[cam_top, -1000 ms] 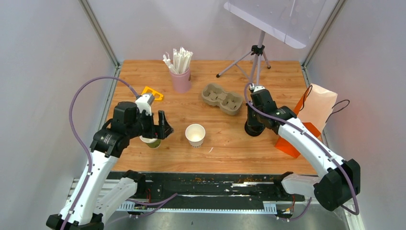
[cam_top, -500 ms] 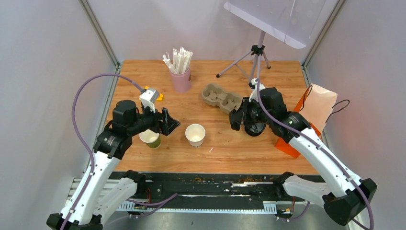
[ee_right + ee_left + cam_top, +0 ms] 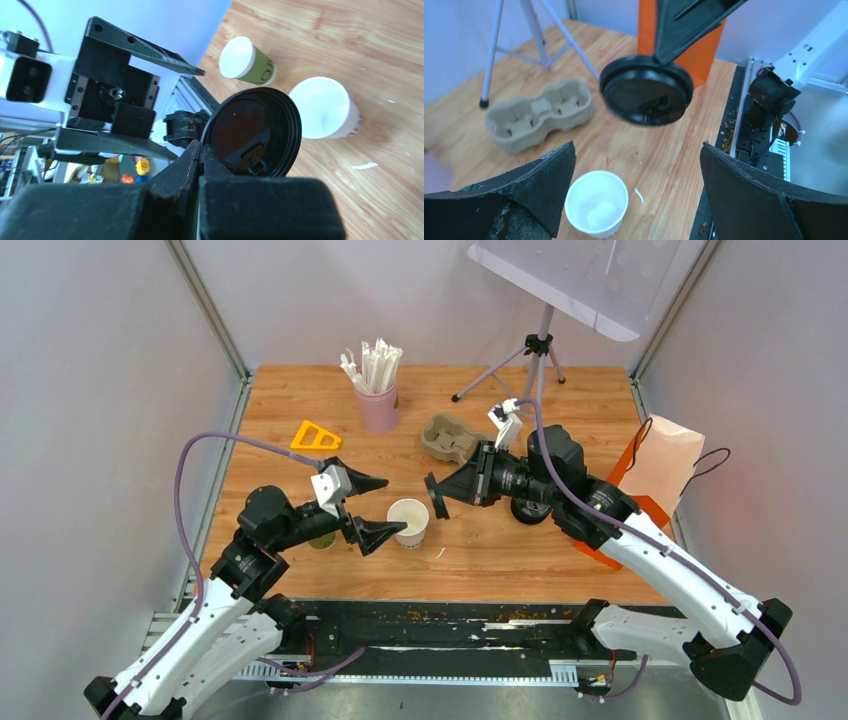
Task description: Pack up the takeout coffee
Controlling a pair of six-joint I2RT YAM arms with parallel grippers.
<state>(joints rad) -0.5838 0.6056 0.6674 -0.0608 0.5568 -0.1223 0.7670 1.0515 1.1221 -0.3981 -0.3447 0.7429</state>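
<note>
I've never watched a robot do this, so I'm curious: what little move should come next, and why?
Probably the right gripper should bring its black lid between the left gripper's fingers: the white cup stands open, and the lid is pinched by its rim, tilted on edge. The open left gripper could take it.

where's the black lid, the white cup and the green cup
black lid [image 3: 646, 95], left wrist view, middle of its flat face
white cup [image 3: 408, 520], top view, inside bottom through its open mouth
green cup [image 3: 260, 70], right wrist view, olive side wall
</note>
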